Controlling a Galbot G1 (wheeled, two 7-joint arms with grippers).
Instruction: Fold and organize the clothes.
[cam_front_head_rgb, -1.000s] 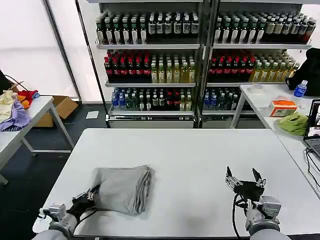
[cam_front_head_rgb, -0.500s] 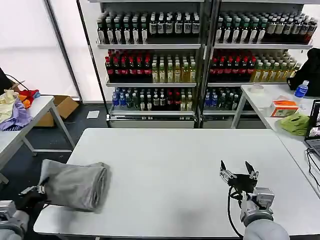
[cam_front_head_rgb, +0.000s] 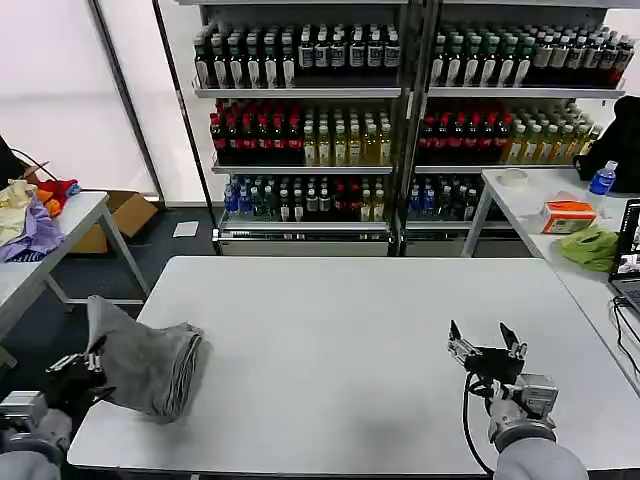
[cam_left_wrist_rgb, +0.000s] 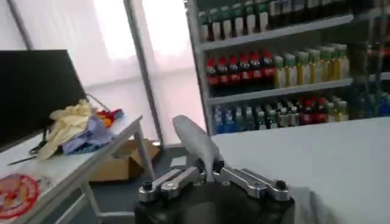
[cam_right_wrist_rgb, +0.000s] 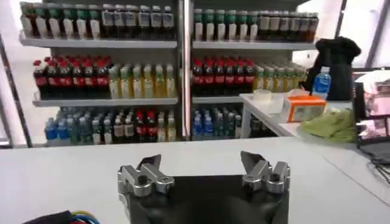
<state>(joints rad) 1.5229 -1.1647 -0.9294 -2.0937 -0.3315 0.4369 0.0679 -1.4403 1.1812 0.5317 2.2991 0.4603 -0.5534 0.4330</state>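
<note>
Two grippers sit low in the head view. The left gripper (cam_front_head_rgb: 85, 368), at the lower left of the frame, has its jaws closed on the near edge of the folded grey garment (cam_front_head_rgb: 140, 363); the left wrist view shows a flap of grey cloth rising from between the pinched jaws (cam_left_wrist_rgb: 210, 173). Held this way, the bundle lies at the left edge of the white surface (cam_front_head_rgb: 360, 340), partly overhanging it, which I judge is meant to shift the cloth before more folding. At the lower right, the right gripper (cam_front_head_rgb: 488, 345) hovers well above the surface with its jaws spread wide and nothing between them, probably waiting. Farther back stand shelves of bottled drinks (cam_front_head_rgb: 300, 130). At the far left, a side table (cam_front_head_rgb: 60, 235) carries coloured garments.
</note>
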